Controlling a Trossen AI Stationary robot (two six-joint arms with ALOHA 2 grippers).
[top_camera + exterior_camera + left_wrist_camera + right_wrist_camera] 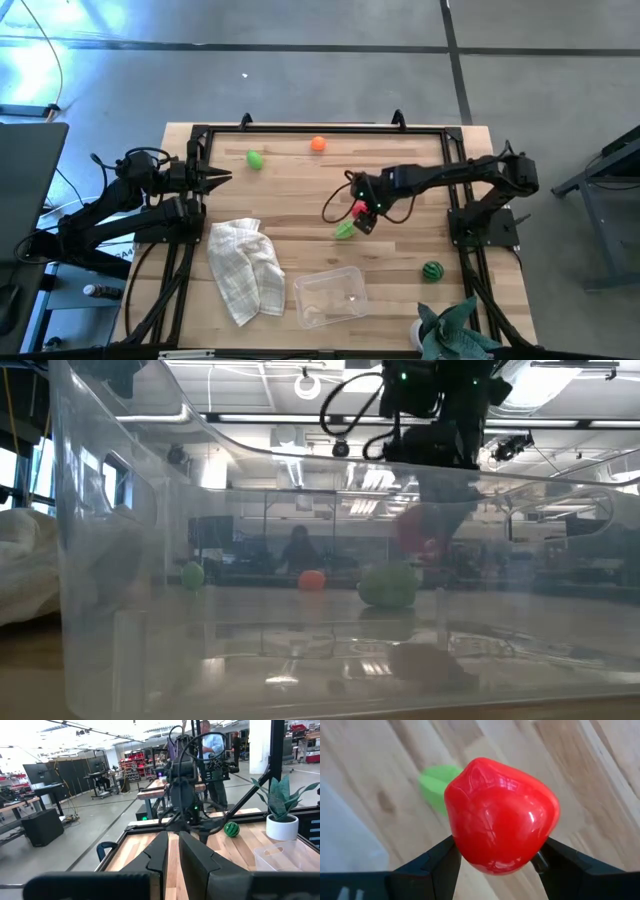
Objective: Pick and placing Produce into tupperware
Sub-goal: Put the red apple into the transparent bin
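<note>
From above, you had the right gripper (362,212) over the middle of the surface (300,180), clamped on the red produce (358,209), with the light-green leafy piece (344,230) just beside it on the wood. The tupperware (329,296) lay nearer the front edge, apart from the gripper, with bare wood between them. The white checked cloth (245,268) sat just beside the container. The orange piece (318,144) and a green piece (255,159) rested near the far rail; the round striped green one (431,271) lay near the right edge, close to the teal plant (455,330) at the front corner. Your left gripper (215,176) waited at the left edge, fingers together.

At table height, you looked through the tupperware wall (110,560); the red produce (420,528) hung above the surface, over the leafy piece (388,584).

In the left wrist view, the closed fingers (160,855) pointed across the surface at the other arm.

In the right wrist view, both fingers (432,865) pressed the sides of the red produce (500,817), the leafy piece (437,785) below.
</note>
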